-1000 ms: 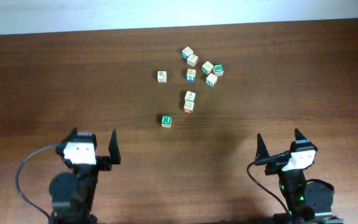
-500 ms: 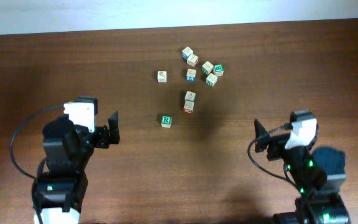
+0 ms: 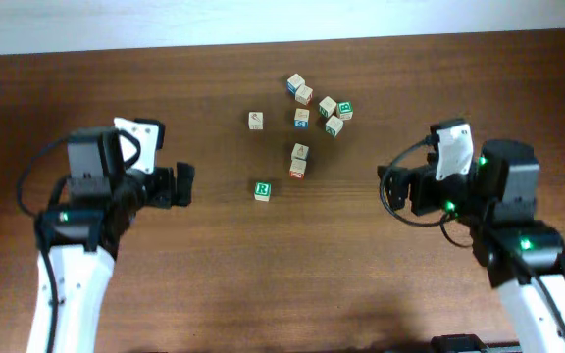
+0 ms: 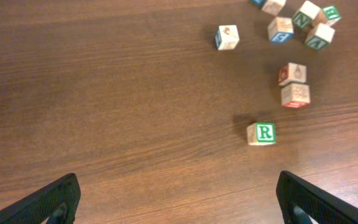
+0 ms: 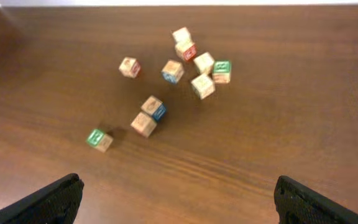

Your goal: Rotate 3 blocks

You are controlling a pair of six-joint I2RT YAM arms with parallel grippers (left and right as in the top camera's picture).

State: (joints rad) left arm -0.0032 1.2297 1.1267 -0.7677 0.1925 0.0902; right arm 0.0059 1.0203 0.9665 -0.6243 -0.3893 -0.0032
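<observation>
Near the middle of the worktop (image 3: 263, 284): three blocks are found; the R block (image 3: 262, 190) sits alone, the red-edged block (image 3: 298, 170) just beside the pale block (image 3: 300, 151).
Left fingers (image 4: 51, 200): spread wide, nothing held.
Right fingers (image 5: 306, 200): spread wide, nothing held.
Blocks' feel: likely light, hard, smooth wood.
Blocks' hold: best pinched on two flat opposite sides.
</observation>
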